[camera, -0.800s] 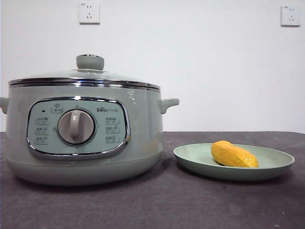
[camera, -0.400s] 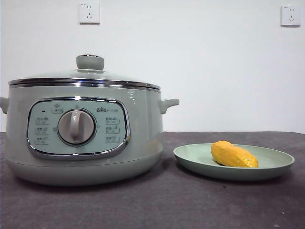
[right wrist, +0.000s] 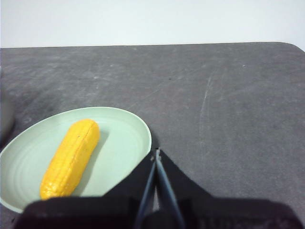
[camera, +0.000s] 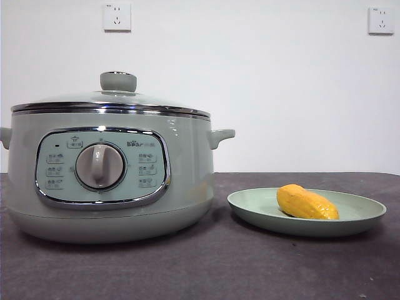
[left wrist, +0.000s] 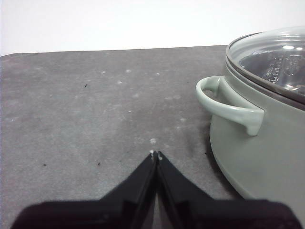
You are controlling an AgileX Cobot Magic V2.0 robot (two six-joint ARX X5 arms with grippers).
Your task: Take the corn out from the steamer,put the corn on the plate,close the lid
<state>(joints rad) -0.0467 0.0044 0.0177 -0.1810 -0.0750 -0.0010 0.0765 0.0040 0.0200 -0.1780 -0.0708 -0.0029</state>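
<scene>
The grey-green steamer (camera: pixel 106 181) stands at the left of the table with its glass lid (camera: pixel 112 100) resting on the rim. The yellow corn (camera: pixel 306 202) lies on the pale green plate (camera: pixel 250 206) to its right. In the left wrist view my left gripper (left wrist: pixel 156 154) is shut and holds nothing, beside the steamer (left wrist: pixel 267 143) near its side handle, with the lid (left wrist: pixel 271 57) on top. My right gripper (right wrist: pixel 156 152) is shut and holds nothing, at the rim of the plate (right wrist: pixel 128 138) where the corn (right wrist: pixel 71 157) lies. Neither arm shows in the front view.
The dark grey table (camera: pixel 219 269) runs under both things. Two wall sockets (camera: pixel 117 17) sit high on the white wall behind. The table's far edge (right wrist: pixel 190 45) shows in the right wrist view.
</scene>
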